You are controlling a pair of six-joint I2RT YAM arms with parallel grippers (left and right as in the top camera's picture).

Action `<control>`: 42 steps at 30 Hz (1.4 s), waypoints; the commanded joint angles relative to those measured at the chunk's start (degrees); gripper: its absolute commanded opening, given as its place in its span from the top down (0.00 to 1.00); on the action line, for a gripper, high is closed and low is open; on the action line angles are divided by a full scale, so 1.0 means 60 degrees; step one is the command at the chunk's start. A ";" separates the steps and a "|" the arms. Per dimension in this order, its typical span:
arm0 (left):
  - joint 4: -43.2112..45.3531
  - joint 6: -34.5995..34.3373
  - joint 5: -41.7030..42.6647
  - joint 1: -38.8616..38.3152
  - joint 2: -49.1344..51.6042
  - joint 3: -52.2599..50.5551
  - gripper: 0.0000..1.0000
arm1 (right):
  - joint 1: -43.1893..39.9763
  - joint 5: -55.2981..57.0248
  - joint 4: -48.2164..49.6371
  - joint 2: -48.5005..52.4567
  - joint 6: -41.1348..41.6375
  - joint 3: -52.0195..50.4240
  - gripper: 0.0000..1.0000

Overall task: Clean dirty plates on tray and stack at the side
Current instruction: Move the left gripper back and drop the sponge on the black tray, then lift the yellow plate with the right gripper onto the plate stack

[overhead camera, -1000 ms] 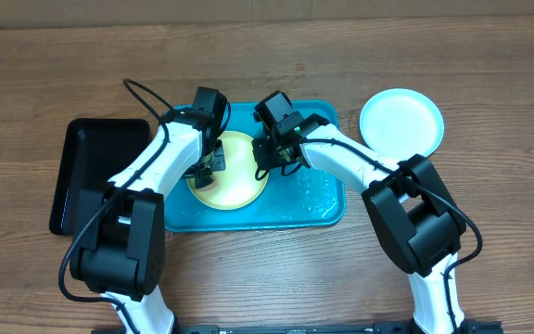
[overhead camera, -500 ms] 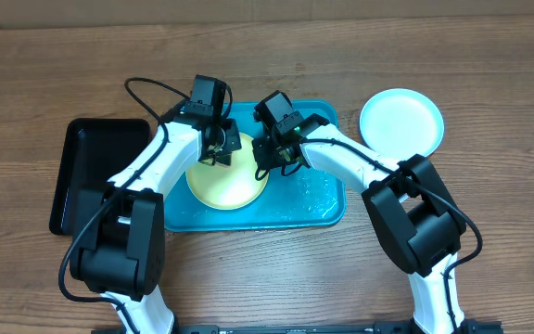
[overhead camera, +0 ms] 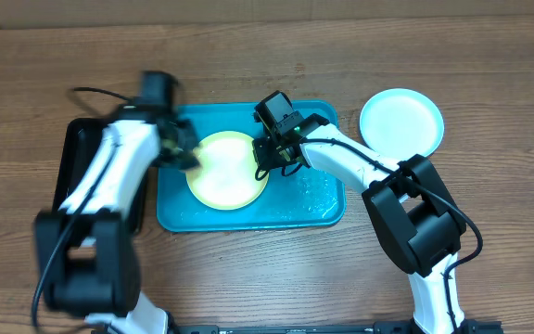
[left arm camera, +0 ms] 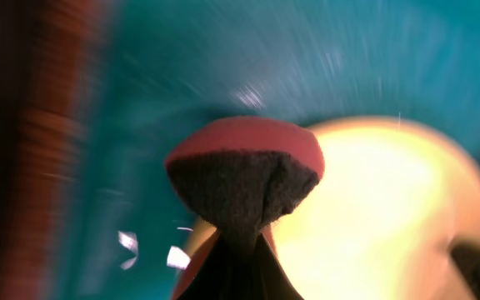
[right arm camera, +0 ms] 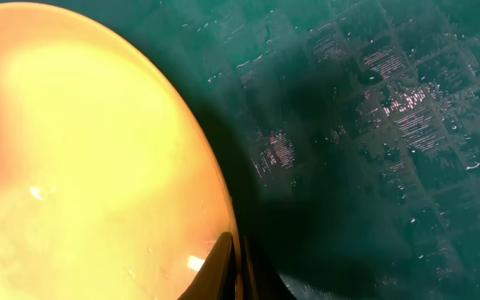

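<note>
A yellow-green plate [overhead camera: 225, 172] lies in the turquoise tray [overhead camera: 318, 199]. My right gripper [overhead camera: 263, 163] is shut on the plate's right rim; in the right wrist view the fingers [right arm camera: 238, 268] pinch the rim of the plate [right arm camera: 90, 158]. My left gripper [overhead camera: 178, 148], blurred by motion, is over the tray's left edge beside the plate. It is shut on a red sponge with a dark scouring face [left arm camera: 244, 171], and the plate [left arm camera: 390, 208] shows to its right. A pale blue-white plate [overhead camera: 401, 121] lies on the table right of the tray.
A narrow black tray [overhead camera: 86, 181] lies left of the turquoise tray. The turquoise tray floor is wet with droplets [right arm camera: 390, 100]. A wooden table [overhead camera: 276, 278] surrounds both trays. The left arm's cable arches over the table's back left.
My left arm has swung left with the sponge, from over the plate's upper left part to the tray's left edge. The right gripper and the plate have not moved.
</note>
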 commanded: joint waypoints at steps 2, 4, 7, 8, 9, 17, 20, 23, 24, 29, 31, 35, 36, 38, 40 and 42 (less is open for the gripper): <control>-0.0124 0.0248 -0.1260 0.1107 -0.1348 0.0393 0.96 | 0.0029 0.0244 -0.0127 0.0138 -0.0029 -0.0109 0.96; -0.0262 0.0255 -0.1621 0.1504 -0.1417 0.0393 0.96 | 0.0029 0.0244 -0.0076 0.0138 -0.0029 -0.0109 0.96; -0.0481 0.0379 -0.1657 0.2022 -0.1209 0.0368 0.96 | 0.0029 0.0244 0.0018 0.0138 -0.0029 -0.0109 0.96; -0.0506 0.0477 -0.1665 0.2127 -0.1082 0.0350 0.96 | 0.0025 0.0244 0.0040 0.0138 -0.0029 -0.0109 0.96; -0.0506 0.0514 -0.1683 0.2240 -0.0914 0.0310 0.96 | 0.0025 0.0244 0.0069 0.0138 -0.0029 -0.0109 0.96; -0.0441 0.0503 -0.2422 0.2783 0.0521 0.0244 0.96 | 0.0029 0.0240 -0.0033 0.0138 -0.0025 -0.0109 0.96; -0.0441 0.0503 -0.2339 0.2951 0.0703 0.0244 0.96 | 0.0029 0.0244 -0.0044 0.0138 -0.0025 -0.0109 0.96; -0.0448 0.0506 -0.2328 0.3027 0.0714 0.0248 0.87 | 0.0029 0.0240 -0.0007 0.0138 -0.0025 -0.0109 0.96; -0.0448 0.0503 -0.2328 0.3038 0.0707 0.0248 0.77 | 0.0029 0.0240 -0.0004 0.0138 -0.0025 -0.0109 0.96; -0.0874 0.0503 -0.2124 0.3038 0.0656 0.0670 0.67 | 0.0029 0.0237 -0.0007 0.0113 -0.0025 -0.0084 0.96; -0.1319 0.0499 -0.2044 0.3038 0.0637 0.1133 0.67 | 0.0029 0.0237 -0.0095 0.0080 -0.0029 0.0022 0.96; -0.2393 0.0499 -0.1872 0.3038 0.0601 0.2357 0.65 | 0.0076 0.0248 -0.0641 -0.0197 -0.0732 0.0576 0.96; -0.2637 0.0499 -0.1752 0.3038 0.0601 0.2685 0.59 | 0.0106 0.0342 -0.0725 -0.0313 -0.0947 0.0703 0.96; -0.2907 0.0499 -0.1523 0.3038 0.0601 0.3147 0.30 | 0.0229 0.1147 -0.0933 -0.0616 -0.1016 0.1009 0.96; -0.2976 0.0499 -0.1381 0.3038 0.0601 0.3410 0.00 | 0.0375 0.2350 -0.1151 -0.0933 -0.1027 0.1290 0.96; -0.2980 0.0495 -0.1253 0.3038 0.0601 0.3439 0.00 | 0.0601 0.3752 -0.1475 -0.1271 -0.1373 0.1596 0.96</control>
